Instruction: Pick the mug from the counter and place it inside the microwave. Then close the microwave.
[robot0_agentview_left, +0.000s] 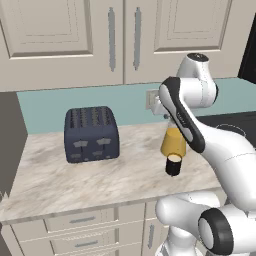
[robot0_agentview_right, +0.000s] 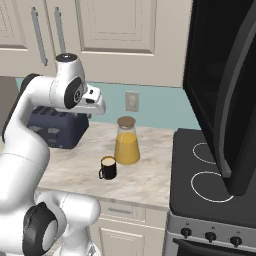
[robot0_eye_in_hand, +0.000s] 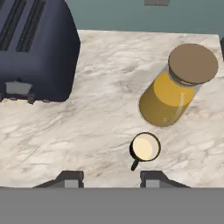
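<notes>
Mug (robot0_eye_in_hand: 145, 147) upright on surface (robot0_eye_in_hand: 78, 131) near front edge, just before flask (robot0_eye_in_hand: 179, 85); claw (robot0_eye_in_hand: 111, 178) above, released, mug offset toward one fingertip.

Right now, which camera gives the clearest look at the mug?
The hand view: it looks straight down on the mug, showing its pale inside and handle, unobstructed. The right base view shows it smaller on the counter, before the flask. In the left base view it stands close beside the arm.
</notes>
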